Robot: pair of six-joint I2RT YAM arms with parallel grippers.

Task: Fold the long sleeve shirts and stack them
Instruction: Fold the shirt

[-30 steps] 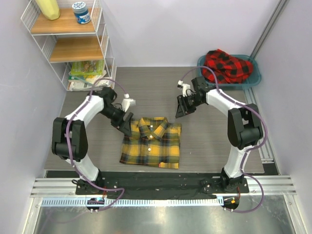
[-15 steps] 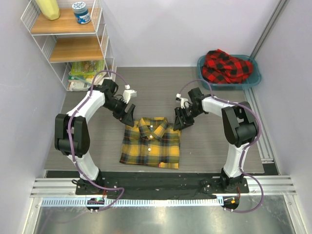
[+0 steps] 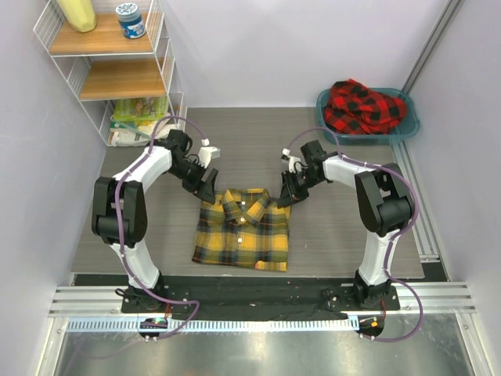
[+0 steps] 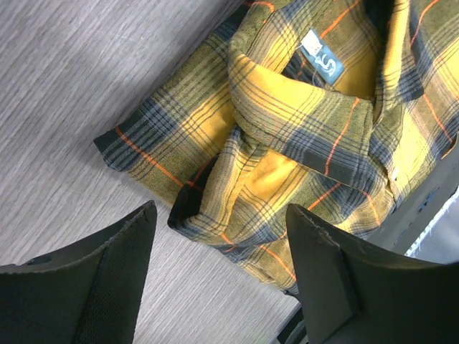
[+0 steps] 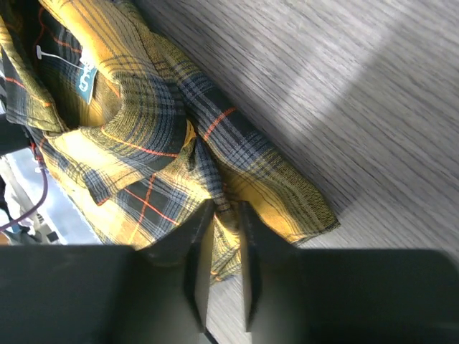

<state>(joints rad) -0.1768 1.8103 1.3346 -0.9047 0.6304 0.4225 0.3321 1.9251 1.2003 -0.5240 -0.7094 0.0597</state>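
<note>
The yellow-and-black check shirt [image 3: 244,229] lies folded on the grey table, collar at the far side. My left gripper [image 3: 205,184] is open just over the shirt's far left corner; in the left wrist view its jaws [image 4: 222,244] stand wide apart above the corner of the shirt [image 4: 287,115]. My right gripper [image 3: 283,194] is at the far right corner. In the right wrist view it [image 5: 226,211] is nearly closed, pinching a fold of the shirt [image 5: 143,129]. The red-and-black check shirt [image 3: 364,106] lies crumpled in the basin.
The teal basin [image 3: 411,124] stands at the back right by a metal rail. A white wire shelf [image 3: 117,74] with a jar, a yellow bottle and packets stands at the back left. The arm bases sit on a black strip at the near edge.
My right gripper has moved left and down onto the yellow shirt's far right corner and closed on it. My left gripper has shifted slightly toward the far left corner.
</note>
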